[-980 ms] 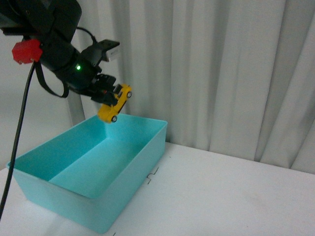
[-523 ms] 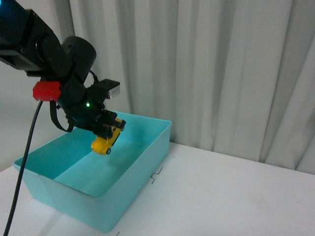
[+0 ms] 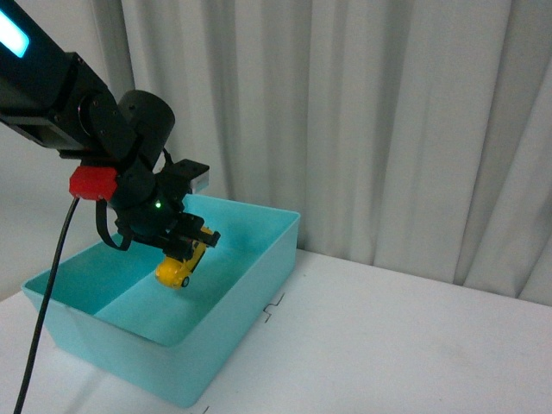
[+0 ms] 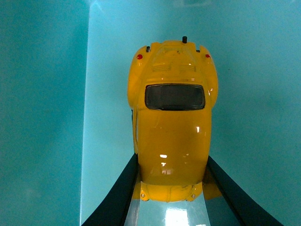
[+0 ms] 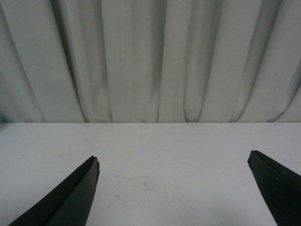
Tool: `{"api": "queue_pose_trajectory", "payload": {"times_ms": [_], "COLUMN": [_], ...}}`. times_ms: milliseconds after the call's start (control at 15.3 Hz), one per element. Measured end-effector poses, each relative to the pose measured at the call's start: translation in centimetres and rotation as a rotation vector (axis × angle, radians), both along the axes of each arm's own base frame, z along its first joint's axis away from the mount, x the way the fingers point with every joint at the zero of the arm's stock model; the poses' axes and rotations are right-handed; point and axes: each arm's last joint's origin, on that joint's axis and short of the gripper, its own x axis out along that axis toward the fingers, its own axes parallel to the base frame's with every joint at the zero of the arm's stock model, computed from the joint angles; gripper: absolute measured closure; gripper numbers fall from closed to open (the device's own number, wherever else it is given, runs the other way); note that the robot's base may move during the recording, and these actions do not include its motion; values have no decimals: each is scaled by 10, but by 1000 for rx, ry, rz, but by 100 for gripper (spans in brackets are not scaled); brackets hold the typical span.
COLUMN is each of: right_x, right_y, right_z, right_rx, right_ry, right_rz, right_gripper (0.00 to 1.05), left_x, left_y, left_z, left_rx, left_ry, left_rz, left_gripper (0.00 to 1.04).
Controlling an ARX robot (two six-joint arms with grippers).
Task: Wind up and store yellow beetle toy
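The left gripper (image 3: 191,243) is clamping its 2 fingers (image 4: 120,197) on the sides of the yellow beetle toy (image 3: 179,266), which is hanging tilted inside the teal bin (image 3: 259,267), its red-lit end pointing down toward the bin's floor. The right gripper (image 5: 174,188) is holding its 2 fingers (image 5: 70,197) wide apart, gripping nothing, over the white table (image 5: 178,146)

yellow beetle toy (image 4: 171,136): glossy plastic, sharp highlights on roof, dark shiny window. bin (image 3: 228,354): smooth teal plastic, slight sheen. worktop (image 3: 388,345): white, matt, smooth. curtain (image 3: 388,129): matt pale cloth. left claw (image 4: 171,157), right claw (image 5: 173,157): matt black fingers.
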Motion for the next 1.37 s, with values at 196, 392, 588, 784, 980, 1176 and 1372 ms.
{"api": "queue_pose_trajectory", "payload": {"times_ms": [196, 392, 588, 784, 980, 1176, 1372], "right_x": [0, 0, 0, 0, 0, 0, 0], "right_y": [0, 0, 0, 0, 0, 0, 0], "right_z": [0, 0, 0, 0, 0, 0, 0], "right_rx": [0, 0, 0, 0, 0, 0, 0], "right_ry": [0, 0, 0, 0, -1, -1, 0], "right_rz": [0, 0, 0, 0, 0, 0, 1], "right_gripper": [7, 7, 7, 7, 7, 7, 7], "left_x": [4, -4, -26, -59, -119, -183, -215], "left_y": [-1, -4, -10, -26, -60, -75, -92], "left_z": [-33, 12, 53, 87, 104, 85, 62], "left_rx": [-37, -83, -97, -106, -129, -144, -162], "left_ry": [62, -174, -308, -430, -896, -987, -982], "left_rz": [56, -12, -55, -95, -148, -134, -153], "left_gripper": [49, 7, 7, 7, 37, 82, 103]}}
